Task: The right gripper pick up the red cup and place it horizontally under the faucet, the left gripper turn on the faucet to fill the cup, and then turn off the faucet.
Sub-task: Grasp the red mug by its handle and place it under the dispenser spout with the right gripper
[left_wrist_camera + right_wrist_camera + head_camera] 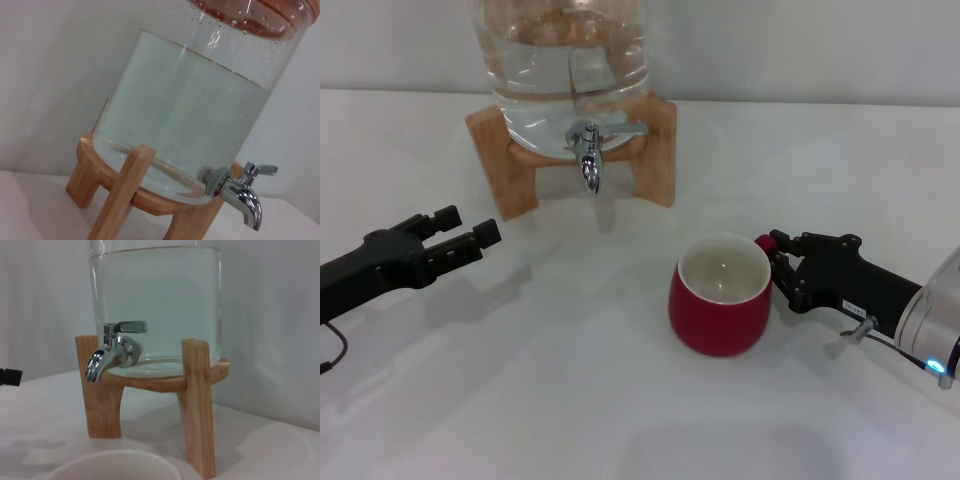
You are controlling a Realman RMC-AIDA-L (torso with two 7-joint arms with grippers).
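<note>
Right gripper at the cup's handle

I see my right gripper [781, 266] pinching the handle of the upright cup [720, 295], near the faucet [590, 152]; my left gripper [470, 230] hovers spread and empty over the tabletop [520, 400].

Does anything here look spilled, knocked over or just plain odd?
Nothing stands out. The red cup stands upright and empty beside the right tool; the faucet shows no drip, and the table looks dry. The left tool waits apart.
</note>
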